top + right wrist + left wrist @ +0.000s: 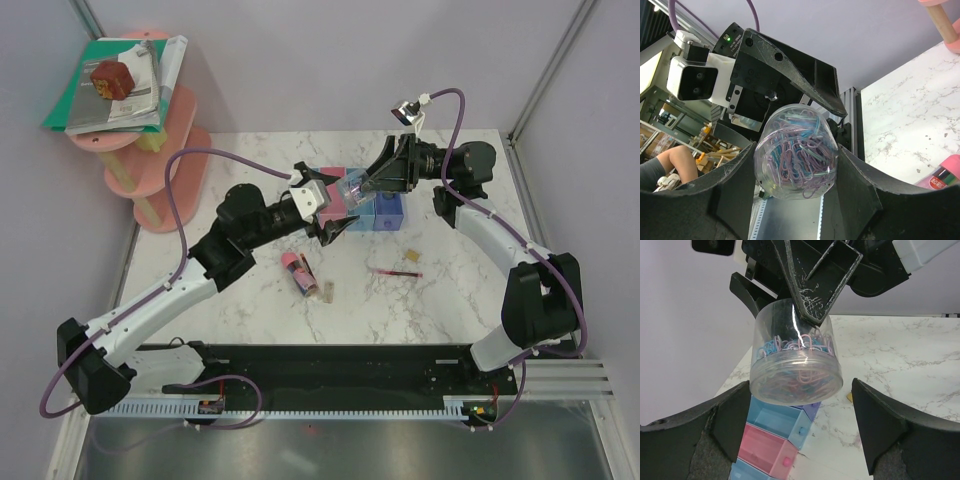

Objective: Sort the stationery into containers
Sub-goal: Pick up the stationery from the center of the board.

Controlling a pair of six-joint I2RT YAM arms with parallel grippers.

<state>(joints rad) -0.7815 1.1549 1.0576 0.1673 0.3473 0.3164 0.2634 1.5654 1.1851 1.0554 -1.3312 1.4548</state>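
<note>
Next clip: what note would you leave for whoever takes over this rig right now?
Right gripper: jaws shut on the clear jar of paper clips, held over the trays.
Left gripper: jaws open either side of the jar, not gripping.
Pink-capped tube, red pen and tan blocks lie loose on the table.
Done: nothing seen in the trays.
To do: jar and every loose item.

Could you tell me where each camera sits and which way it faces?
Top: above, behind the bases, looking down at the table; left arm and right arm show.
Left wrist: faces the clear jar above the trays; own open fingers frame it.
Right wrist: faces the jar pinched between its own fingers.
Shared: both wrist views show the jar.
</note>
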